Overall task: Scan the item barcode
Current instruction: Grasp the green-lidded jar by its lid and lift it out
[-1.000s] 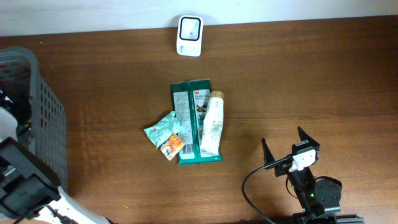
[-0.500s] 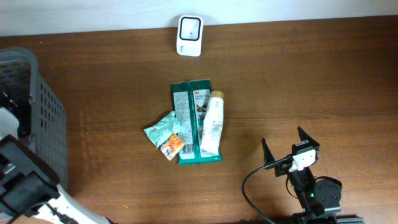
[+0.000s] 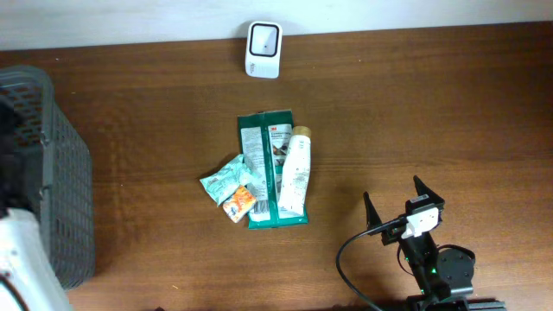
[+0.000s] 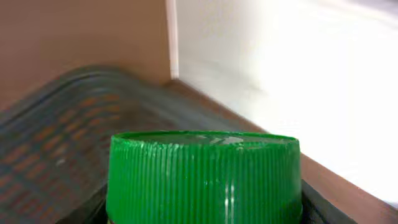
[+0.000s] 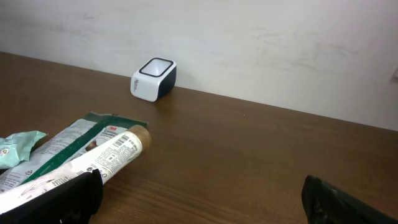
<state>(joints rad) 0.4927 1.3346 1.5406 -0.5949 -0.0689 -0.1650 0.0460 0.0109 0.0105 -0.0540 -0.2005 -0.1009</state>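
Left fingers (image 4: 311, 211) gripping green-capped item (image 4: 202, 174). Ribbed cap filling space between them, finger edges barely showing at either side. Item body hidden. Grey basket (image 4: 50, 143) lying below and beyond cap.

Right fingers (image 5: 56, 199) standing wide apart, gripping nothing, sitting low over table (image 5: 261, 155). Ahead and left of them, white tube (image 5: 106, 158) lying on green packet (image 5: 74, 134), teal sachet (image 5: 15, 146) just beside. Farther ahead, white scanner (image 5: 153, 79) sitting against wall, well apart from gripped item.

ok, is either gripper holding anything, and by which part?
Left gripper seems shut on a green-capped item; the hold sits low, at the frame's bottom edge, so the exact spot can't be told. Right gripper is open, holding nothing.
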